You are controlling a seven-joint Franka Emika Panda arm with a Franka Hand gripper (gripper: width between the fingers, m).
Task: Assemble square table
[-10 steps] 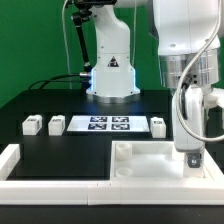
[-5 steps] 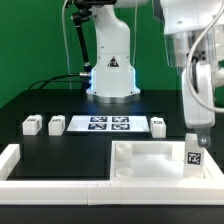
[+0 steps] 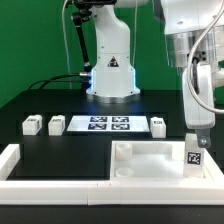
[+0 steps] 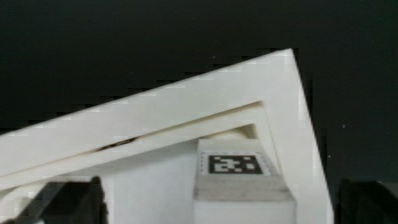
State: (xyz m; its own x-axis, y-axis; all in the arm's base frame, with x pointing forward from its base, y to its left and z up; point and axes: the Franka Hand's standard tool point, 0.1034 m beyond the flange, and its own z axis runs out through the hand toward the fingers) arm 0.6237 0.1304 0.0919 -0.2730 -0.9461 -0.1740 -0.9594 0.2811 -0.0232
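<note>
I see gripper (image 3: 196, 130) spread wide, nothing pinched, hanging just above slab (image 3: 150, 162) corner at ext. view's right. One leg (image 3: 194, 156) stands upright in that corner.

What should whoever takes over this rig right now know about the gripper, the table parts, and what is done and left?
Gripper: open, holding nothing, hanging just above one leg.
White plastic square tabletop slab: lies near the front, sockets up.
Small tagged white block leg: upright at the slab's corner on the exterior view's right; I cannot tell whether it is fully seated.
Loose white block legs on the black table: two on the exterior view's left of the marker board, one on its right.
Done: one leg placed. Left: three legs.
</note>
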